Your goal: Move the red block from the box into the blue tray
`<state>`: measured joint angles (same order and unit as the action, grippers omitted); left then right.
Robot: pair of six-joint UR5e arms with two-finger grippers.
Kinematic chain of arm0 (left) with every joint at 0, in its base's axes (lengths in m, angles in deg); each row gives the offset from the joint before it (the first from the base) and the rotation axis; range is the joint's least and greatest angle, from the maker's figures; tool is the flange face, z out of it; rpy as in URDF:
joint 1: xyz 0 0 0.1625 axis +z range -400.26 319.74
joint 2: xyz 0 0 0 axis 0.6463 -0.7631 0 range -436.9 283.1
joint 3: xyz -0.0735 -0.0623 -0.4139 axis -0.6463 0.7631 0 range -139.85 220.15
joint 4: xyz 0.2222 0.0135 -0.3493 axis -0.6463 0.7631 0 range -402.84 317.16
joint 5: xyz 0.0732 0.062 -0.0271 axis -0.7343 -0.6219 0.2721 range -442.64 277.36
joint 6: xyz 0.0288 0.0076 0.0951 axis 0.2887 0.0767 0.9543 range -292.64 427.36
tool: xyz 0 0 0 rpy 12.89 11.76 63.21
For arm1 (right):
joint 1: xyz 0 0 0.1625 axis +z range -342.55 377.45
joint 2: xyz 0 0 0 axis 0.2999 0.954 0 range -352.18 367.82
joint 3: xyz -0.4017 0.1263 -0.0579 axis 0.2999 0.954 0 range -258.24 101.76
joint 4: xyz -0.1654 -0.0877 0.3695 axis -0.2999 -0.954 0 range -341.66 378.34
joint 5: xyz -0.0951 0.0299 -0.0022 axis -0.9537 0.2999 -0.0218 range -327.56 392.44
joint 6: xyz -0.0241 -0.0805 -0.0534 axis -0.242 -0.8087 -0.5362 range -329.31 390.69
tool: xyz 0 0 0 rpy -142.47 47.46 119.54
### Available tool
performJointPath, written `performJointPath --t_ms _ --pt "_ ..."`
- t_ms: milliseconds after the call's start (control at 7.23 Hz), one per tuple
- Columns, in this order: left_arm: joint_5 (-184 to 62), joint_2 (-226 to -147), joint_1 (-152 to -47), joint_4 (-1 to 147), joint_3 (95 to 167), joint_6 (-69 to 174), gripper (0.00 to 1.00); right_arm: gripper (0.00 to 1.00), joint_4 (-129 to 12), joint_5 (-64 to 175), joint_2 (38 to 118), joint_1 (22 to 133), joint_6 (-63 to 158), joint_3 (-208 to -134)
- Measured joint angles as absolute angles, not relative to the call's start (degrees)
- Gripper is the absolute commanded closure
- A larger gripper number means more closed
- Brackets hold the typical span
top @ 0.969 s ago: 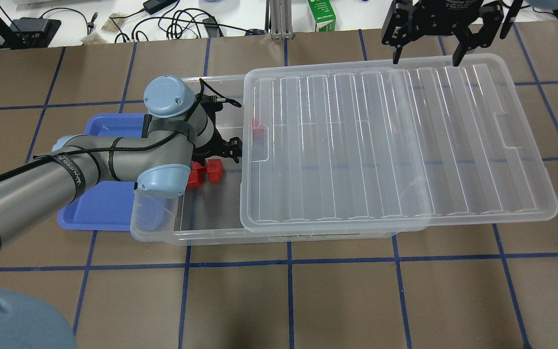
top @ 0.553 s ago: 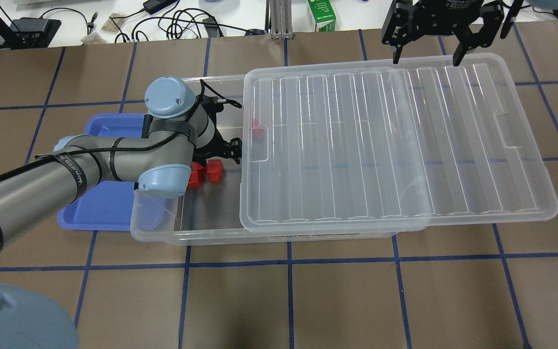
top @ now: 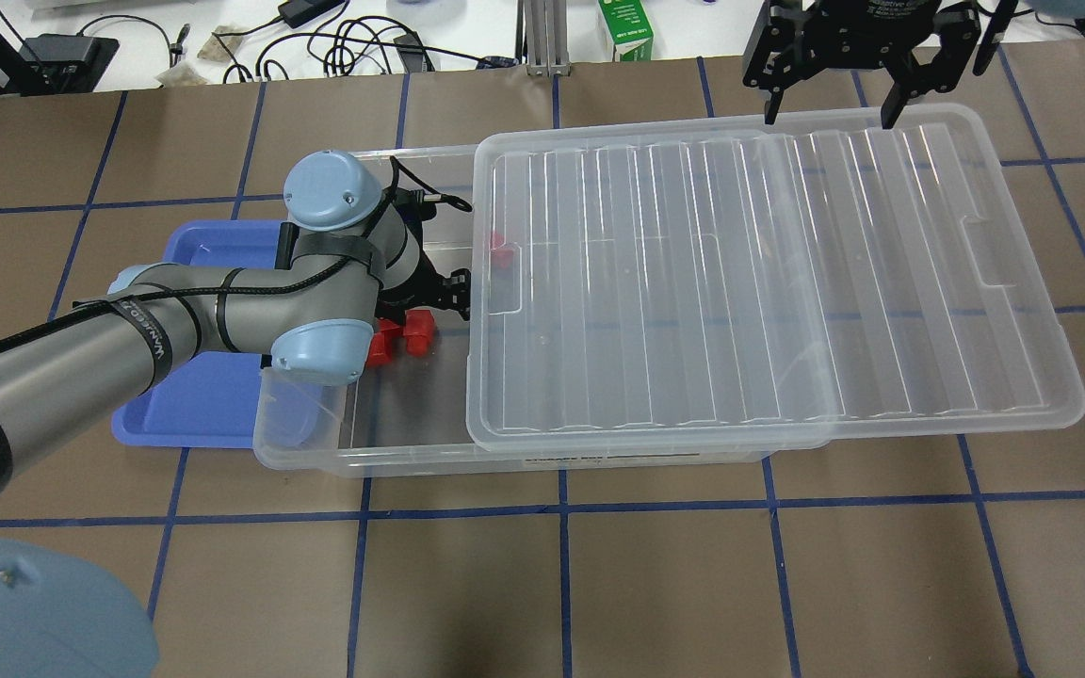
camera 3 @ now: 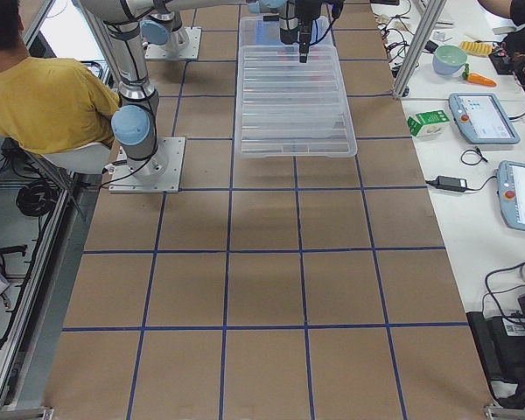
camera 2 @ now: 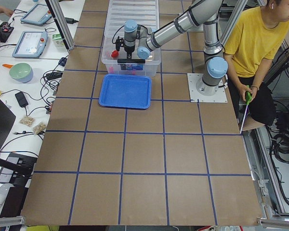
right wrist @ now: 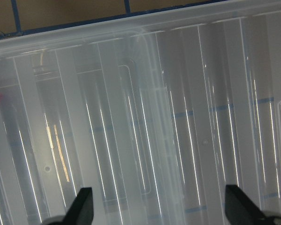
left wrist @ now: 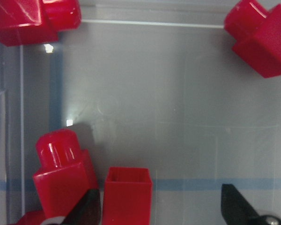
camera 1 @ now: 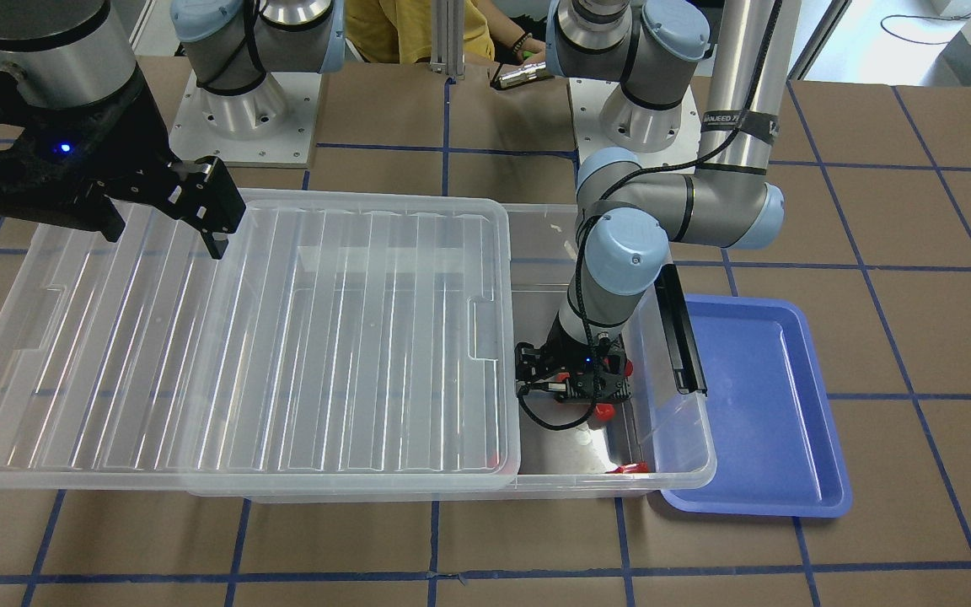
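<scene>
Left arm (top: 222,301) has edged slightly down since a second ago, inside the open end of the box (top: 392,461).
I see my left claw (left wrist: 160,202) spread wide over the box floor. The red block (left wrist: 127,194) sits between its fingers, unpinched, with other red blocks (left wrist: 262,37) around. The blue tray (top: 194,405) lies just left of the box. My right claw (right wrist: 161,206), also spread, hovers at the far edge of the lid (top: 750,282).

red block (left wrist: 61,180): glossy hard plastic, sharp highlights | box (top: 364,463): clear smooth plastic | lid (top: 740,282): clear ribbed plastic, glare streaks | blue tray (camera 1: 755,405): smooth plastic, soft sheen | worktop (top: 693,584): matt brown sheet, blue tape lines | left pincer (left wrist: 161,206): matt black fingers
</scene>
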<state>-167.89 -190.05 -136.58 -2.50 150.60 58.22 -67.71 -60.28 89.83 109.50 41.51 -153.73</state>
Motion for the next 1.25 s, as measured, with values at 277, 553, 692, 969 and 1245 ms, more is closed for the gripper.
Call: performJointPath --t_ms 277,553,692,969,1245 --pt "-167.07 -190.15 -136.46 -2.50 150.51 58.56 0.08 0.00 -67.76 -60.29 89.83 109.55 41.50 -153.73" --pt "-166.97 -190.24 -136.21 -2.42 150.66 59.56 0.08 0.00 -67.75 -60.29 89.82 109.51 41.50 -153.73" --pt "-167.07 -190.25 -136.06 -2.36 150.81 60.27 0.08 0.00 -67.77 -60.29 89.83 109.51 41.50 -153.73" --pt "-167.41 -190.08 -135.84 -2.28 151.00 61.22 0.07 0.00 -67.79 -60.29 89.83 109.55 41.50 -153.73" --pt "-167.49 -190.12 -135.80 -2.14 151.27 61.49 0.07 0.00 -67.79 -60.29 89.80 109.54 41.50 -153.73"
